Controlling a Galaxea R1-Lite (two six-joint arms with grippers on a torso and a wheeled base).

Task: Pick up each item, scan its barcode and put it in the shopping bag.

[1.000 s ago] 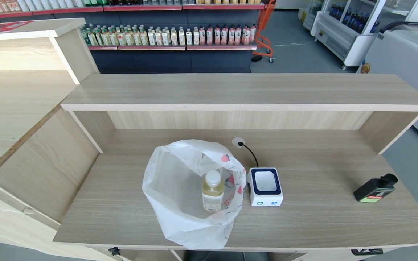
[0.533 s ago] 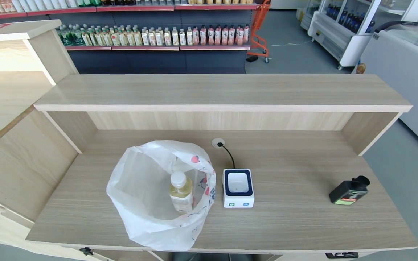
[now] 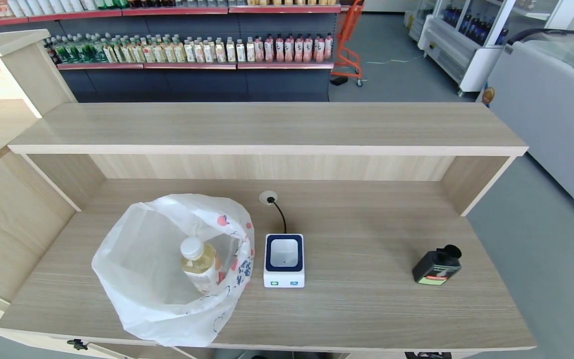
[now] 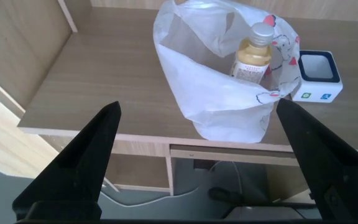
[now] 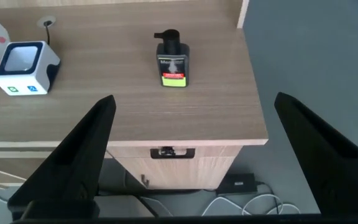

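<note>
My left gripper [image 4: 197, 106] hangs wide open and empty, out in front of the counter [image 3: 366, 309] edge, facing the bag [image 3: 132, 279]. The bag sits on the counter's left part, mouth open. A drink bottle [image 3: 200, 259] is inside it, white cap up, leaning a little. The scanner [image 3: 284, 259] stands just beside the bag, on its right. My right gripper [image 5: 194, 98] is spread wide too, holding nothing. The black pump bottle [image 3: 436, 266] is near the counter's right end, well apart from the scanner.
</note>
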